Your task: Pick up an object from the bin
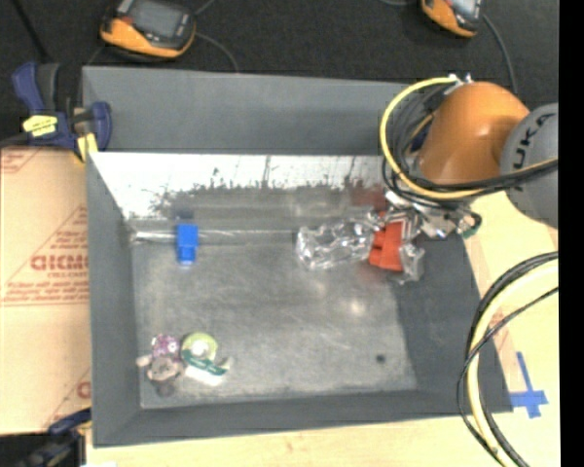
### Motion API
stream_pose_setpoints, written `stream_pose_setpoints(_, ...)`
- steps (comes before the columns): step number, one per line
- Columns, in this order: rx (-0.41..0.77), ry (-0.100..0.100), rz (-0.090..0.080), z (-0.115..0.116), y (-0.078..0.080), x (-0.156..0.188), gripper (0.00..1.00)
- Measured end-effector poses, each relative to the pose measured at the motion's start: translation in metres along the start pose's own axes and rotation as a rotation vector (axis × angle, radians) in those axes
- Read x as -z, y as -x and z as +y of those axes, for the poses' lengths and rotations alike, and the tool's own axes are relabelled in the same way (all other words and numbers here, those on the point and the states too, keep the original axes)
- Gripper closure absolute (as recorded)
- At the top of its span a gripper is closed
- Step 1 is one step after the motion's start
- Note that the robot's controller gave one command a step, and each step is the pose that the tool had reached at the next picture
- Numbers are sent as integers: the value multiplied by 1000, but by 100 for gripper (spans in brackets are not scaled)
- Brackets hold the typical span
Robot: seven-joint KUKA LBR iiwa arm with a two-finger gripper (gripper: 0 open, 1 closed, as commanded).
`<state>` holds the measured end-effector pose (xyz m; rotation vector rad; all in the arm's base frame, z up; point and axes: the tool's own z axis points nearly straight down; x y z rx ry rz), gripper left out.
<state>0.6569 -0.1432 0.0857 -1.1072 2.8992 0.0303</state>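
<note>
My gripper (409, 253) is low at the bin's right side, near the back wall, under the arm's orange cover. A small red block (383, 246) lies right against its left side; I cannot tell whether it is gripped. Just left of the block is a crumpled clear, shiny wrapper (326, 245), which touches or nearly touches the block.
A small blue block (187, 242) lies at the back left of the bin floor. A little toy in green, white and pink (183, 358) sits at the front left corner. The arm and its cables hang over the bin's right rim.
</note>
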Motion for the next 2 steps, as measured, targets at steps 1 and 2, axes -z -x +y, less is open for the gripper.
stream_pose_setpoints(1,-3,0,-1,0,1,0,100)
stream_pose_setpoints(2,71,-11,36,48,22,195,100)
